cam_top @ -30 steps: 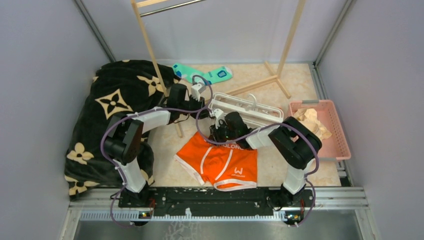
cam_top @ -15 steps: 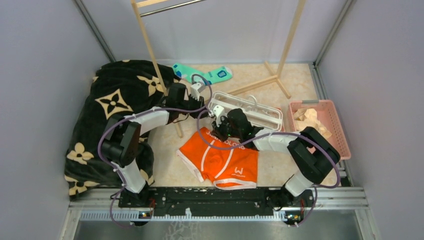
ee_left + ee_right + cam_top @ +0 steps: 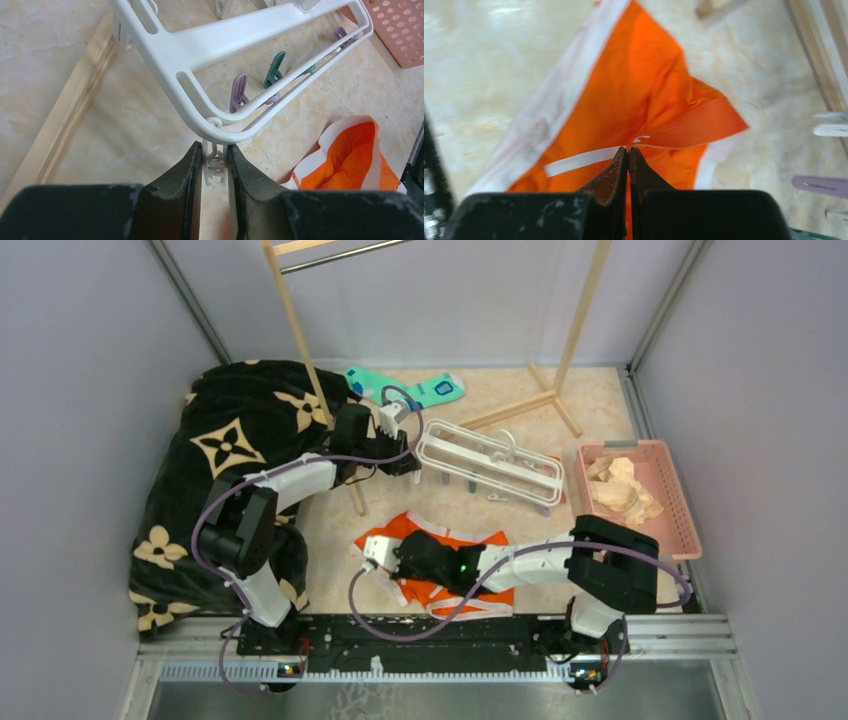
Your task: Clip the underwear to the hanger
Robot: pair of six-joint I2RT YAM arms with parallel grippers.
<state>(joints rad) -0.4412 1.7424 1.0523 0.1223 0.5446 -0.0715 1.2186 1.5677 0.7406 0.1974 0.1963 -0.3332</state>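
I kept the left gripper pinching a white clip on the hanger, probably to steady its frame. The right gripper, fingers pressed together, nipped the underwear, bunched near the arm bases, likely for lifting.

We record the bright orange cloth boxer briefs as matt fabric, creased, with white trim bands. White plastic frame hanger: smooth, faintly glossy. We read its small purple and teal clips as plastic too. Beige marbled tabletop: smooth, slight sheen. Pale wooden rack foot: matt, grain visible. Pink perforated basket: plastic. Black patterned blanket: plush cloth.
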